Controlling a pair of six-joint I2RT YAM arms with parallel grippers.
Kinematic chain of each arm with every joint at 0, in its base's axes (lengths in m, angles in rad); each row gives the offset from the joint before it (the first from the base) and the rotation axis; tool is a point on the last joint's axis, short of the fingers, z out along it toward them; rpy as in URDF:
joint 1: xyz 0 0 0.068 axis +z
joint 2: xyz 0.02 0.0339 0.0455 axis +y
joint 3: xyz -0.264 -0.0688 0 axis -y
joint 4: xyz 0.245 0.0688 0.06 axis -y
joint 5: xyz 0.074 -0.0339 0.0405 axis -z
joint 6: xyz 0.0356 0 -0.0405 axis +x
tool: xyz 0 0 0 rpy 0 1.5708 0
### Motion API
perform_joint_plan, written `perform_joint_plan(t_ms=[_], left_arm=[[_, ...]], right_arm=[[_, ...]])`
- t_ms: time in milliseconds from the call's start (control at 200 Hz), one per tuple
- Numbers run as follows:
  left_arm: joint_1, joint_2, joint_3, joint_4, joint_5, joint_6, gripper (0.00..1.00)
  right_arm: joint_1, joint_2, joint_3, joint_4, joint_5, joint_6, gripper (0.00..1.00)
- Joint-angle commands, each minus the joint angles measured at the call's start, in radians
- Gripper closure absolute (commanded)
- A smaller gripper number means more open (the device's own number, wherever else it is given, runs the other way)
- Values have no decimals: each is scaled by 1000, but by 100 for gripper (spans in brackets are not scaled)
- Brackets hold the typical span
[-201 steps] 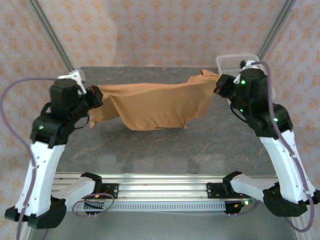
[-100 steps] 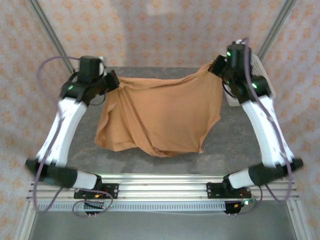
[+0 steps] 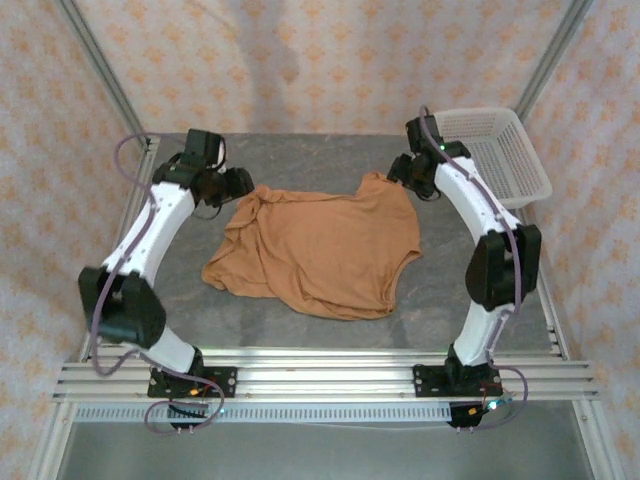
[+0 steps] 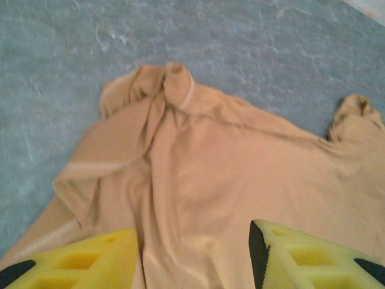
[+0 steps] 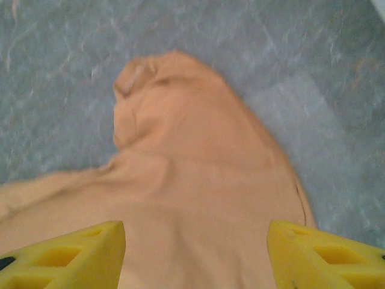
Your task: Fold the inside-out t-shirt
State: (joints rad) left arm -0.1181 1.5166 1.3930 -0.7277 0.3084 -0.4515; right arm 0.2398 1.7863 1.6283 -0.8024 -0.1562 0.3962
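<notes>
- Inside-out t-shirt, orange-tan, soft-fabric, short-sleeved: lay spread but rumpled on the mottled grey bench, about mid-bench, between the two white-and-black arms.
- Showed its far left corner bunched into folds just beside the left end effector, and its far right corner drawn up into a small peak just beside the right end effector.
- Ended at a curved, wrinkled near hem, apart from the silver aluminium rail along the bench's front.
- Left end effector: released. Seen from the left wrist, held its yellow fingers apart above the cloth, with nothing pinched between them; faced a twisted, gathered fold of fabric at the far edge.
- Right end effector: also released. Seen from the right wrist, kept its yellow fingers wide apart over smooth cloth, gripping nothing; faced a rounded, bunched corner against bare bench.
- White plastic mesh basket: sat at the far right corner of the bench, near the right arm and apart from the t-shirt.
</notes>
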Motion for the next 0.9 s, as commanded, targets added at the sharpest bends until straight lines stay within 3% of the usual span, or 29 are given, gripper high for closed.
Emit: perform_joint_plan(t_ms=[0,175,310,575,661,721,781,891], left_arm=[[-47,-76,-189,45,19,-10,47],[-71,-193,-478,82,5,-36,43],[-71,-234,-604,91,-23,-36,38],[-67,-150,-664,222,-68,-77,33],[-66,-89,-651,261,-68,-78,36],[-63,-49,-639,279,-70,-77,45],[-57,-16,-627,293,-75,-78,61],[-32,22,-597,287,-69,-78,93]], right_arm=[[46,-119,-176,75,-30,31,37],[162,-262,-487,101,-41,81,38],[244,-386,-652,64,-43,104,37],[323,-544,-887,80,-144,204,35],[326,-534,-938,157,-195,234,35],[331,-503,-962,215,-213,250,36],[331,-463,-980,285,-217,268,46],[328,-403,-938,299,-169,260,95]])
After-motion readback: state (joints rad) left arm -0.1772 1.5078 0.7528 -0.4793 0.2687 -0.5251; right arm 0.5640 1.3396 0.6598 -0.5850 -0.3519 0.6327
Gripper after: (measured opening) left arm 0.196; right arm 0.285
